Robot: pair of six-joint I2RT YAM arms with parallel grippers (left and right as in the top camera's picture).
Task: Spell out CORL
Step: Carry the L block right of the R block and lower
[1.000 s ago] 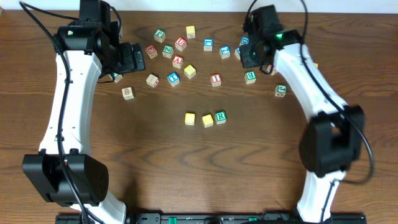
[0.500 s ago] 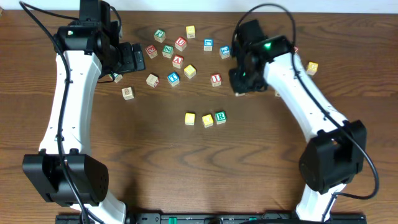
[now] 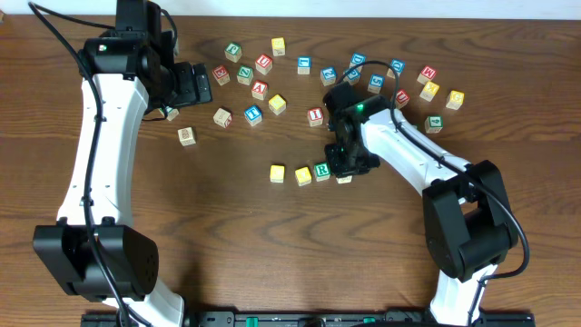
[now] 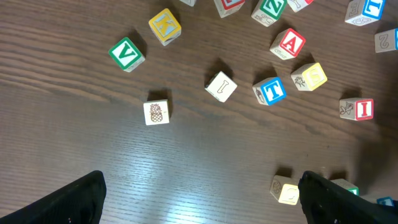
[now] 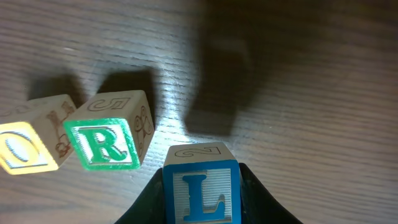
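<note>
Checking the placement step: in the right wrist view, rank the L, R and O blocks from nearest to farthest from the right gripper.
1. L block: held in the right gripper, bottom centre.
2. R block: just up-left of the L.
3. O block: at the left edge, beyond the R.

From overhead, the right gripper [image 3: 345, 166] covers nearly all of the L block [image 3: 343, 179], leaving only a pale corner, and the letter on the yellow block [image 3: 277, 173] at the row's left end is too small to read. The right wrist view cuts off the L block at the bottom edge and the O block [image 5: 22, 146] at the left edge. In the left wrist view, the left gripper [image 4: 202, 190] shows only dark, blurred jaws cut off by the bottom edge, one hiding part of a green block [image 4: 344, 184].
</note>
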